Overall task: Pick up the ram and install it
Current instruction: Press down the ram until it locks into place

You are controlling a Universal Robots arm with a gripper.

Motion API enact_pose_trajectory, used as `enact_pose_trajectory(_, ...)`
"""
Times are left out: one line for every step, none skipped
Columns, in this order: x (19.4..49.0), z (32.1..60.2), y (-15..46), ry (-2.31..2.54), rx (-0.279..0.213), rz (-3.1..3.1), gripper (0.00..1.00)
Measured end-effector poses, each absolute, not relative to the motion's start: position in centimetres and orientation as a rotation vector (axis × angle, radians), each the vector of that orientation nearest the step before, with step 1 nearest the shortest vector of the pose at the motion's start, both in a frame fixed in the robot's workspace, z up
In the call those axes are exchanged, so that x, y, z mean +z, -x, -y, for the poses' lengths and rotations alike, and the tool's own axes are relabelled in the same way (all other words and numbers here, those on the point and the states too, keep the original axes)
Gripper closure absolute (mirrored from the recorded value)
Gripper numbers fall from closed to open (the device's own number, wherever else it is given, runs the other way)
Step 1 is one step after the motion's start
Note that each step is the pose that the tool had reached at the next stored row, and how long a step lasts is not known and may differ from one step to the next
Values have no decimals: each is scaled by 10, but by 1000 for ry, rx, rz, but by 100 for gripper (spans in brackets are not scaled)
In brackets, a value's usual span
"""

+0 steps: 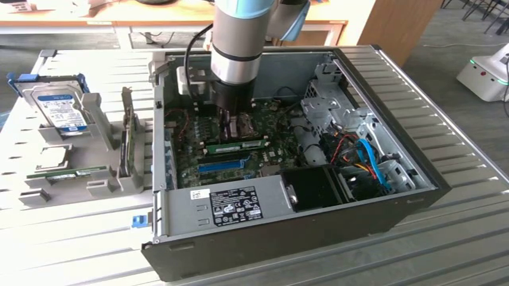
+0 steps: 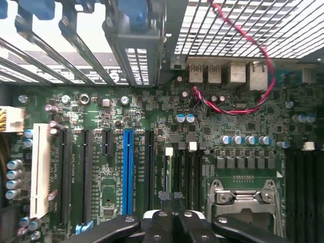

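Ram (image 1: 236, 145) lies seated across the motherboard (image 1: 230, 158) inside the open computer case (image 1: 413, 179), just below the gripper (image 1: 229, 114) in the exterior view, its long axis running toward that view's right. The jaws look drawn together and empty in the wrist view (image 2: 169, 223), though I cannot tell for certain. That view adds the blue slot (image 2: 127, 172); a second green stick (image 1: 75, 174) rests on the worktop (image 1: 71, 238).

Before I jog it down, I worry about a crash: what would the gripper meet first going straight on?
Probably the ram standing in its slot on the motherboard, directly ahead of the gripper; depth is unclear.
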State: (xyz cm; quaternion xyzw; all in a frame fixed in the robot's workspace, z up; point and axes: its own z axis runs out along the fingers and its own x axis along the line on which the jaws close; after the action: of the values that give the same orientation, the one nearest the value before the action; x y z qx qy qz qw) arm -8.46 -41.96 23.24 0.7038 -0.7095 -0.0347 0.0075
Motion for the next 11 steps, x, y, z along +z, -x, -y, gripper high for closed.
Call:
enact_pose_trajectory(235,420,85,-2201,-109,2218,89)
enact_pose_trajectory(238,420,85,-2201,-108,2218,89)
enact_pose_trajectory(240,420,85,-2201,-108,2218,89)
enact_pose_trajectory(243,420,85,-2201,-108,2218,89)
enact_pose_trajectory(247,420,85,-2201,-108,2218,89)
enact_pose_trajectory(250,420,85,-2200,-108,2218,89)
enact_pose_trajectory(253,420,85,-2200,-108,2218,89)
enact_pose_trajectory(257,420,85,-2200,-108,2218,89)
enact_pose_trajectory(260,420,85,-2201,-108,2218,89)
enact_pose_trajectory(264,420,85,-2201,-108,2218,89)
enact_pose_trajectory(267,420,85,-2200,-108,2218,89)
